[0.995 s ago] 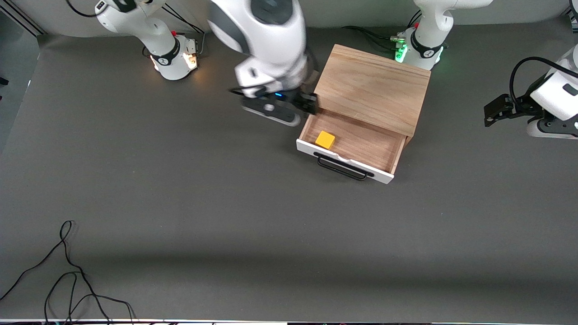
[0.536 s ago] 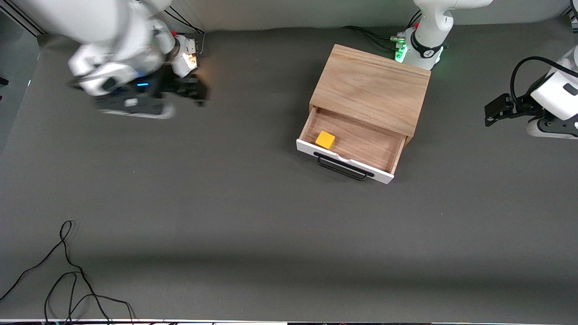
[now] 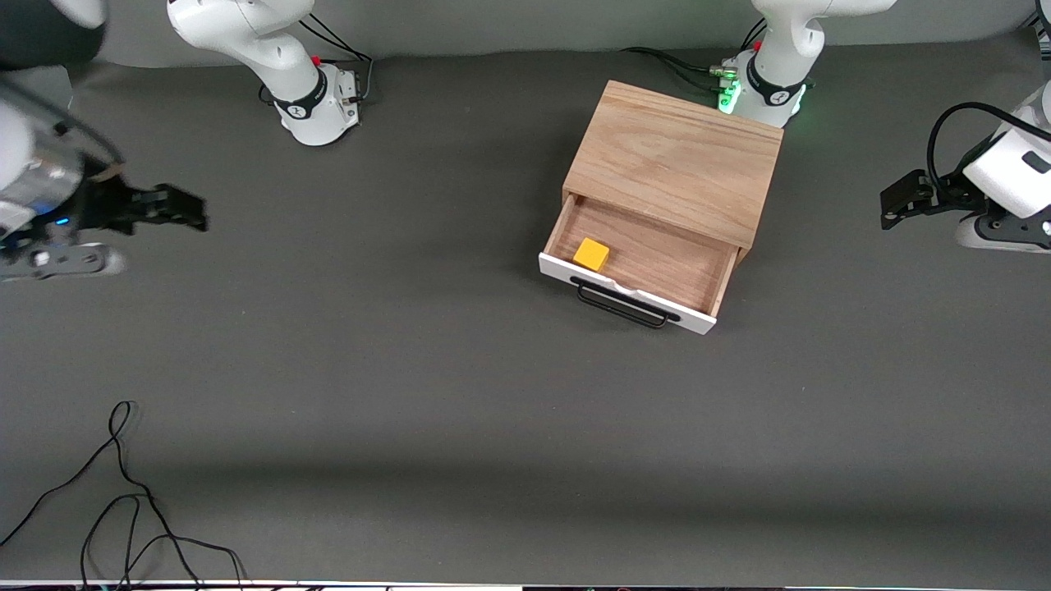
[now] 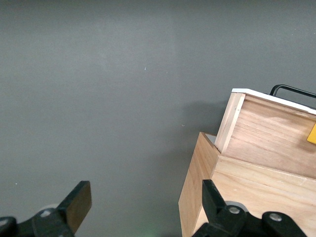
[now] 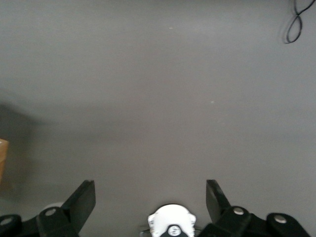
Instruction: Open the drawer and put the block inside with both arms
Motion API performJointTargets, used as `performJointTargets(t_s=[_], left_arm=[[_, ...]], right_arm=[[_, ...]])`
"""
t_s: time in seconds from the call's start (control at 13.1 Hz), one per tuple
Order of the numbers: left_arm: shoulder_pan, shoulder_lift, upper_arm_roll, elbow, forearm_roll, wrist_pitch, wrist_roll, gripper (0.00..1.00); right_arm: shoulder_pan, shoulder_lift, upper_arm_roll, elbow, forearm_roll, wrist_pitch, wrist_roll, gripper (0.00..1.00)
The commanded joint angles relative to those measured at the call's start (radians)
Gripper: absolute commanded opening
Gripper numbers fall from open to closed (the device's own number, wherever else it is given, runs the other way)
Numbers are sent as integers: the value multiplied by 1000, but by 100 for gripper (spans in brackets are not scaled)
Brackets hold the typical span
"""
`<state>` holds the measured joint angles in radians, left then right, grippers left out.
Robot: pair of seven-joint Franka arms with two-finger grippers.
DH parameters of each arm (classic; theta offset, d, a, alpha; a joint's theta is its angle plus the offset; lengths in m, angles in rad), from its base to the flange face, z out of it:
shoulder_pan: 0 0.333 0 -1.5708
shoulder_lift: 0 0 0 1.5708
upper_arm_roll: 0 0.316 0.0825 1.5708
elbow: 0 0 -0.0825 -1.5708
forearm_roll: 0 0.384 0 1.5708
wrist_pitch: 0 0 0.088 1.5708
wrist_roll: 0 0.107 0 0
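The light oak cabinet (image 3: 677, 160) stands on the table close to the left arm's base. Its drawer (image 3: 657, 263) is pulled open, with its white front panel and black bar handle (image 3: 620, 305) toward the front camera. The yellow block (image 3: 591, 254) lies inside the drawer, at the corner toward the right arm's end. My right gripper (image 3: 193, 209) is open and empty over bare table at the right arm's end. My left gripper (image 3: 891, 205) is open and empty at the left arm's end and waits there. The left wrist view shows the cabinet (image 4: 247, 197), the drawer (image 4: 266, 138) and a sliver of the block (image 4: 312, 134).
A loose black cable (image 3: 123, 492) lies on the dark grey table at the corner near the front camera at the right arm's end. The right wrist view shows bare table between the open fingers (image 5: 84, 200) and the right arm's white base (image 5: 171, 222).
My right arm has swung away from the open drawer to the right arm's end of the table, gripper empty. The block stays in the drawer. The left arm has not moved.
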<state>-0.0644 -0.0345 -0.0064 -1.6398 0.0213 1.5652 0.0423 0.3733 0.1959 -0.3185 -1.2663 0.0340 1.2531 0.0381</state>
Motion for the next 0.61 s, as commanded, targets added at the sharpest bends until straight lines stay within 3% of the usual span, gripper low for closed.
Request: performJointTargets(t_s=[0.0,0.54], left_arm=[[-12,-2,11,6,-6,-11,19,100],[-14,-4,9,3,-9,-13,19,100]], right_arm=[[13,-6,-30,-42,-5,43,-37,99],[18,2,-43,-47,6,43,-35,99]])
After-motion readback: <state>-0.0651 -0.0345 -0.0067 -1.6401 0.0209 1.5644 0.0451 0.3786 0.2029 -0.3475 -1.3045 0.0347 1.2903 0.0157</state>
